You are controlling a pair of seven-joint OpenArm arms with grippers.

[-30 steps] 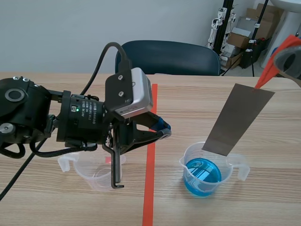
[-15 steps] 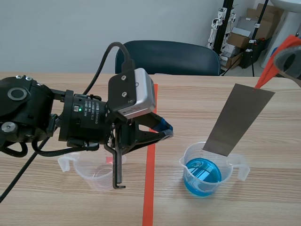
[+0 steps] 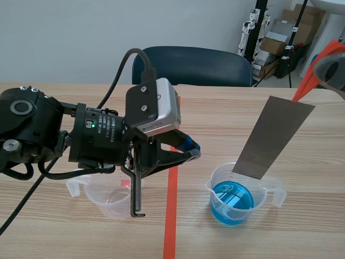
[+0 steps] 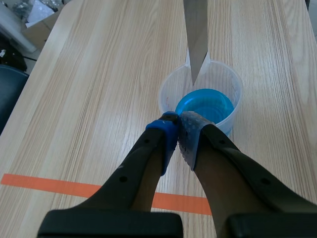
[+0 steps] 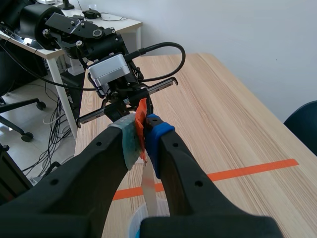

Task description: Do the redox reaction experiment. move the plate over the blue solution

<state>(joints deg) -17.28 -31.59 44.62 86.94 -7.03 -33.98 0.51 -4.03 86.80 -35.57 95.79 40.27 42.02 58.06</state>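
Above the blue solution, the thin, probably stiff plate hung by its orange tab from the clamped right jaws, left jaws together, empty.

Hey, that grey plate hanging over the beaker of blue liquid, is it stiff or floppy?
Probably stiff: the grey plate hangs straight and flat from one end in the right gripper. Likely light, being thin. Its smooth face may slip.

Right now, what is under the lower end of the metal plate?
The clear beaker of blue solution sits below the plate, held by the right pincer. The plate's end covers part of the far rim; contact cannot be told.
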